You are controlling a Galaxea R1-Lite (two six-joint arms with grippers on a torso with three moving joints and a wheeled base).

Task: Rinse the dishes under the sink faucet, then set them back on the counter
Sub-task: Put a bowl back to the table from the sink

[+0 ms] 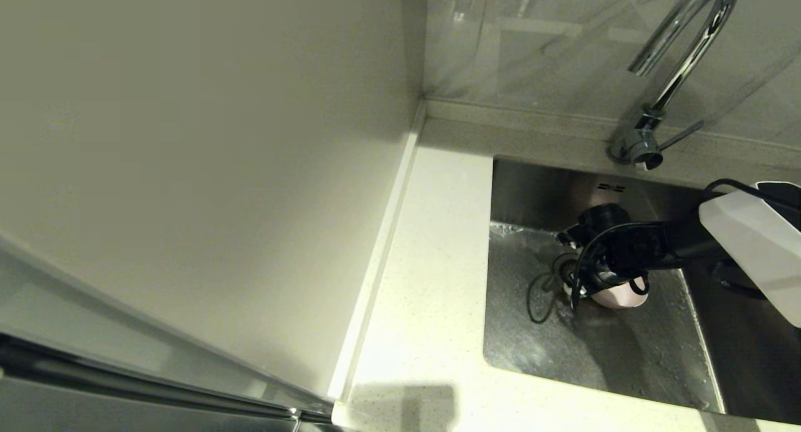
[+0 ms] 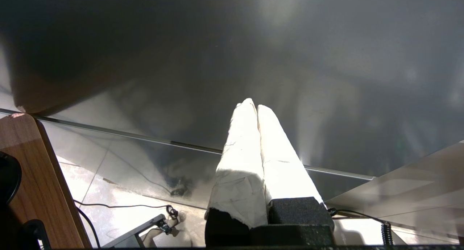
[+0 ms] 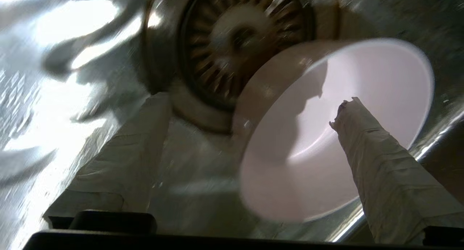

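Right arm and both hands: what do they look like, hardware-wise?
Right arm: glossy white shell, black wrist section, loose black cable looping beneath. Right hand: two long tapered fingers wrapped in creased off-white tape on black bases. Left hand: same taped fingers, black foam-like blocks.

My right gripper point(image 3: 250, 108) straddles the pink bowl's point(image 3: 326, 134) rim beside the drain point(image 3: 239, 40), one sink wall point(image 3: 440, 132) just beyond the bowl.

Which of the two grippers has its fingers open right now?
The right gripper, down in the sink: its fingers stand apart on either side of the pink bowl's near rim. The left gripper, parked away from the sink, has its fingers pressed together.
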